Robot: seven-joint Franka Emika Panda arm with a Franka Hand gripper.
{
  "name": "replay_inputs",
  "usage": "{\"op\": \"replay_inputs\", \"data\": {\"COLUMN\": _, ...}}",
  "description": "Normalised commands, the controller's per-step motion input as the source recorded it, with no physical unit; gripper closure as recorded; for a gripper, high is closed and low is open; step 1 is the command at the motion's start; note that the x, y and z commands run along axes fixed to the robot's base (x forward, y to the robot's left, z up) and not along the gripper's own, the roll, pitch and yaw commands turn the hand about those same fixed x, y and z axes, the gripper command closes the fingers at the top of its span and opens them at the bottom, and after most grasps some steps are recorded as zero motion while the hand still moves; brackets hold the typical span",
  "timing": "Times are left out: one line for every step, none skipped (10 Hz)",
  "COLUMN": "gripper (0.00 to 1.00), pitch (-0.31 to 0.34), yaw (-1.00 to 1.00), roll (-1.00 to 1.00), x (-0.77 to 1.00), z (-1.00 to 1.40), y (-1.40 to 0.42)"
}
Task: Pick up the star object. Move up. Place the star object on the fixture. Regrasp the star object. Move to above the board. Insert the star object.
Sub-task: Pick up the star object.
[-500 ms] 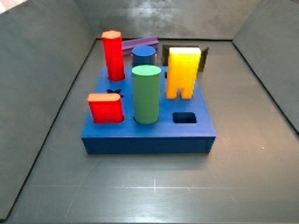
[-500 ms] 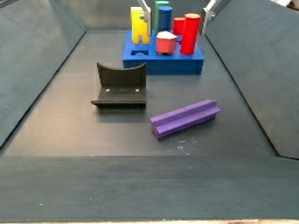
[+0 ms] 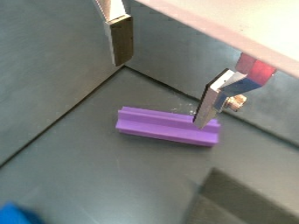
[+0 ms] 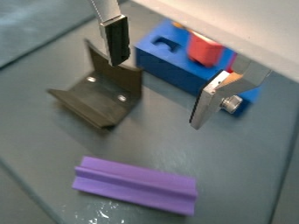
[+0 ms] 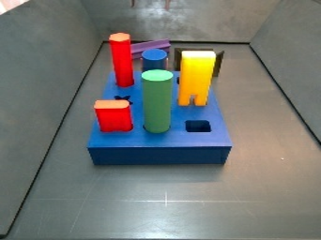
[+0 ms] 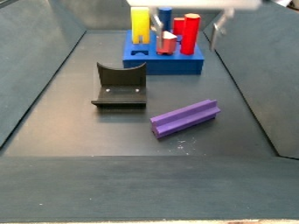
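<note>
The purple star object lies flat on the dark floor, to the near right of the fixture. It shows in both wrist views. My gripper hangs high above the floor near the board, open and empty. In both wrist views the jaws stand wide apart with nothing between them. The star object lies below the fingertips, untouched. The fixture and the board lie beyond it. In a side view the star object peeks out behind the board.
The board holds a red hexagonal peg, a green cylinder, a yellow arch, a blue cylinder and a short red block. A square hole is open. Sloped grey walls enclose the floor.
The gripper has dropped further into the side view, its white body now across the top. The star object, fixture and board have not moved.
</note>
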Motion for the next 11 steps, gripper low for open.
{"op": "replay_inputs", "data": {"gripper": 0.0, "pitch": 0.0, "yaw": -0.59, "roll": -0.11, "x": -0.52, "z": -0.89, "y": 0.3}}
{"op": "replay_inputs", "data": {"gripper": 0.0, "pitch": -0.039, "yaw": -0.7, "roll": -0.12, "x": -0.43, "z": -0.87, "y": 0.17}}
{"op": "replay_inputs", "data": {"gripper": 0.0, "pitch": -0.113, "yaw": -0.86, "roll": -0.13, "x": -0.25, "z": -0.74, "y": 0.0}}
{"op": "replay_inputs", "data": {"gripper": 0.0, "pitch": -0.21, "yaw": -1.0, "roll": -0.07, "x": -0.03, "z": -0.63, "y": 0.0}}
{"op": "replay_inputs", "data": {"gripper": 0.0, "pitch": -0.161, "yaw": -1.0, "roll": -0.02, "x": -0.01, "z": -0.68, "y": 0.0}}
{"op": "replay_inputs", "data": {"gripper": 0.0, "pitch": -0.107, "yaw": -1.0, "roll": 0.0, "x": 0.0, "z": -0.72, "y": 0.0}}
{"op": "replay_inputs", "data": {"gripper": 0.0, "pitch": -0.067, "yaw": -1.0, "roll": 0.0, "x": 0.0, "z": -0.75, "y": 0.0}}
{"op": "replay_inputs", "data": {"gripper": 0.0, "pitch": -0.066, "yaw": -1.0, "roll": 0.0, "x": 0.0, "z": -0.76, "y": 0.0}}
{"op": "replay_inputs", "data": {"gripper": 0.0, "pitch": -0.076, "yaw": -1.0, "roll": 0.0, "x": -0.01, "z": -0.81, "y": 0.0}}
{"op": "replay_inputs", "data": {"gripper": 0.0, "pitch": -0.04, "yaw": -0.97, "roll": -0.08, "x": 0.0, "z": -0.87, "y": 0.0}}
{"op": "replay_inputs", "data": {"gripper": 0.0, "pitch": -0.029, "yaw": -0.76, "roll": -0.08, "x": -0.07, "z": -0.89, "y": 0.18}}
